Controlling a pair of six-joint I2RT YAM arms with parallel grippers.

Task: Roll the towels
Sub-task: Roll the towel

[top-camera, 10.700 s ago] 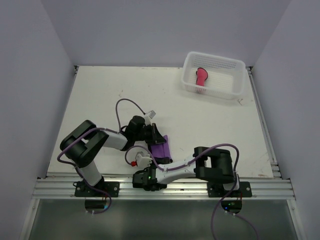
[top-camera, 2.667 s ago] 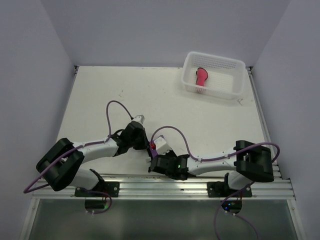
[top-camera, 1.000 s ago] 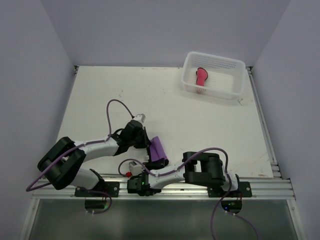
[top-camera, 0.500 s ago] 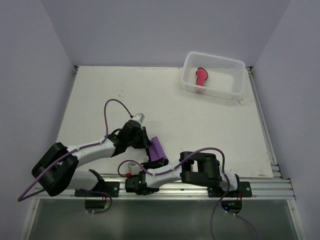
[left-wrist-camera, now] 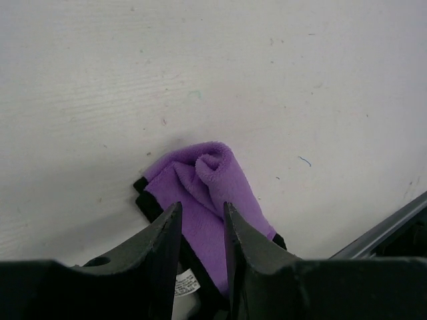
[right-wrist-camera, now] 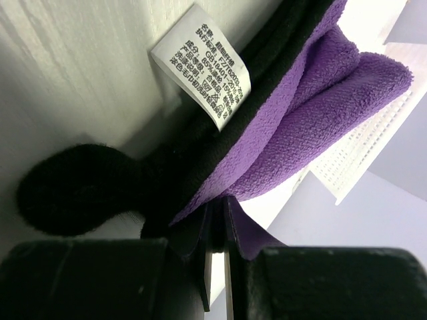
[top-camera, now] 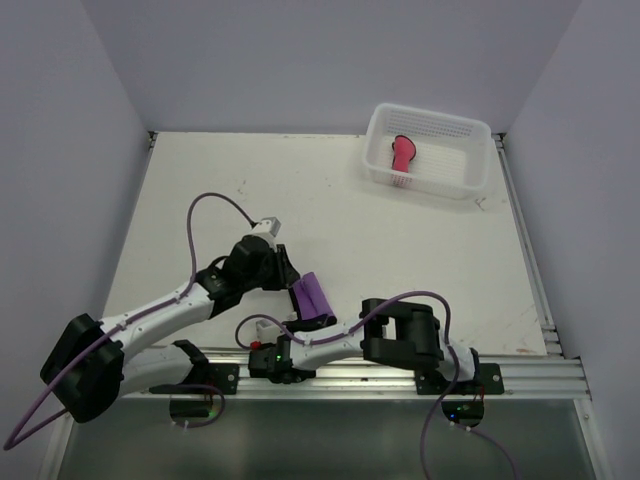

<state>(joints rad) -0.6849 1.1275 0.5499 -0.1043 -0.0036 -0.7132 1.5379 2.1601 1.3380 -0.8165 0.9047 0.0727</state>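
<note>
Pinching the purple towel [right-wrist-camera: 320,127] roll's hem at the tabletop's [top-camera: 400,250] six-o'clock edge, right fingers [right-wrist-camera: 217,227] stayed clamped while left fingers [left-wrist-camera: 233,247] parted, risking unrolling if tugged.

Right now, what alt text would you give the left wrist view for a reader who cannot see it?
A purple towel, partly rolled with black fabric at its edges, lies on the white table. The left gripper fills the bottom of the frame, its dark fingers slightly apart just above the towel's near end, with a small white label below.
</note>
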